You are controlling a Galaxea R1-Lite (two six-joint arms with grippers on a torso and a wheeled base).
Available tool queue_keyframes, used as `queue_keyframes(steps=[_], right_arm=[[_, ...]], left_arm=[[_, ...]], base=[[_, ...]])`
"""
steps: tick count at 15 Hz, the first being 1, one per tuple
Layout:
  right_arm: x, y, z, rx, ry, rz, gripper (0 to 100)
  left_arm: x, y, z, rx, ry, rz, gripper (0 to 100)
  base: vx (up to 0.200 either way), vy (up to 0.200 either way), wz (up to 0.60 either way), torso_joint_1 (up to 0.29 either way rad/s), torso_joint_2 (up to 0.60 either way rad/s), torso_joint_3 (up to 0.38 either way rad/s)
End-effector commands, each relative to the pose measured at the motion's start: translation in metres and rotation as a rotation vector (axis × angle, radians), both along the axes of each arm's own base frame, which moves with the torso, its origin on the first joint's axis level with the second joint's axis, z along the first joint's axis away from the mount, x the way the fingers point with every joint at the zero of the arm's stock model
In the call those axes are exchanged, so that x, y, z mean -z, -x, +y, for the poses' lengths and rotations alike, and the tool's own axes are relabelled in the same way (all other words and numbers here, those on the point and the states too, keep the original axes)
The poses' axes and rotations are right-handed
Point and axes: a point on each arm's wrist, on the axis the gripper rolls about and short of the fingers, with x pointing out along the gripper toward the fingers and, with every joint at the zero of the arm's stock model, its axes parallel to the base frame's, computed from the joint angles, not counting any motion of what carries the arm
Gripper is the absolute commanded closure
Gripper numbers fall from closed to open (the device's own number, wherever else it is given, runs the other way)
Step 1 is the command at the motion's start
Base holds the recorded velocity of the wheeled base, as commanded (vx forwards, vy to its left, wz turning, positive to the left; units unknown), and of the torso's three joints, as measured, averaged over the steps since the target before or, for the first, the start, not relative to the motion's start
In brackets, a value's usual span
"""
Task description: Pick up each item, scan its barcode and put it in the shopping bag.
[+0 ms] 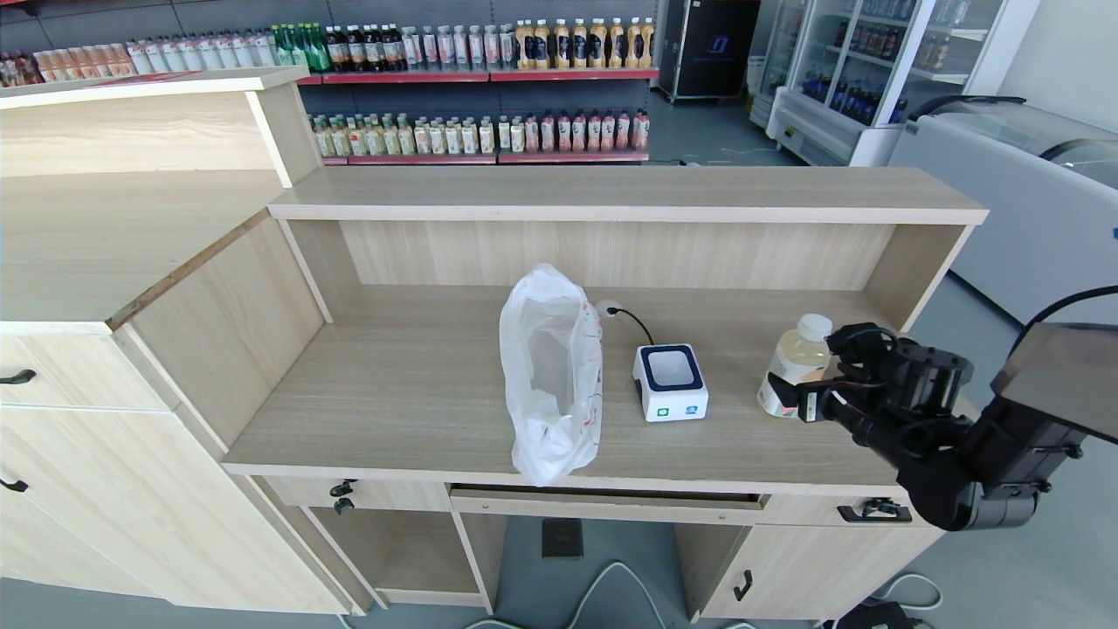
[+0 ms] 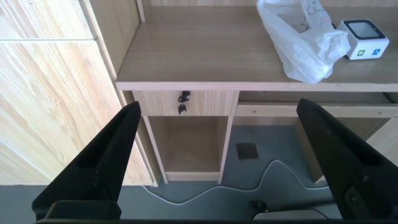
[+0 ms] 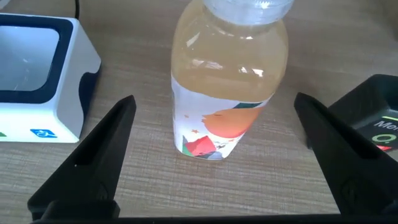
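Pick-up step judged in hand: the bottle (image 1: 797, 362) stands on the bench (image 1: 419, 393) beside the scanner (image 1: 670, 381), bracketed untouched by the right tool (image 3: 214, 106), fingers (image 3: 93, 162) spread apart; closure on its body is called for next.
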Motion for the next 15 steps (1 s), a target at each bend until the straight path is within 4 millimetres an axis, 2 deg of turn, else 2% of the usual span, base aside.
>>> queue_keyframes(steps=[1, 6, 10, 15], right_arm=[[0.006, -0.007, 0.003, -0.004, 0.001, -0.002, 0], [0.015, -0.031, 0.005, -0.011, 0.0, -0.032, 0], [0.029, -0.041, 0.014, -0.034, 0.0, -0.025, 0], [0.039, -0.052, 0.016, -0.039, -0.002, -0.032, 0]], left_arm=[[0.0, 0.0, 0.0, 0.0, 0.001, 0.0, 0], [0.0, 0.0, 0.0, 0.0, 0.001, 0.0, 0], [0.0, 0.0, 0.0, 0.0, -0.001, 0.0, 0], [0.0, 0.0, 0.0, 0.0, -0.001, 0.0, 0]], base=[[0.0, 0.0, 0.0, 0.0, 0.0, 0.0], [0.0, 0.0, 0.0, 0.0, 0.0, 0.0], [0.0, 0.0, 0.0, 0.0, 0.0, 0.0], [0.0, 0.0, 0.0, 0.0, 0.0, 0.0]])
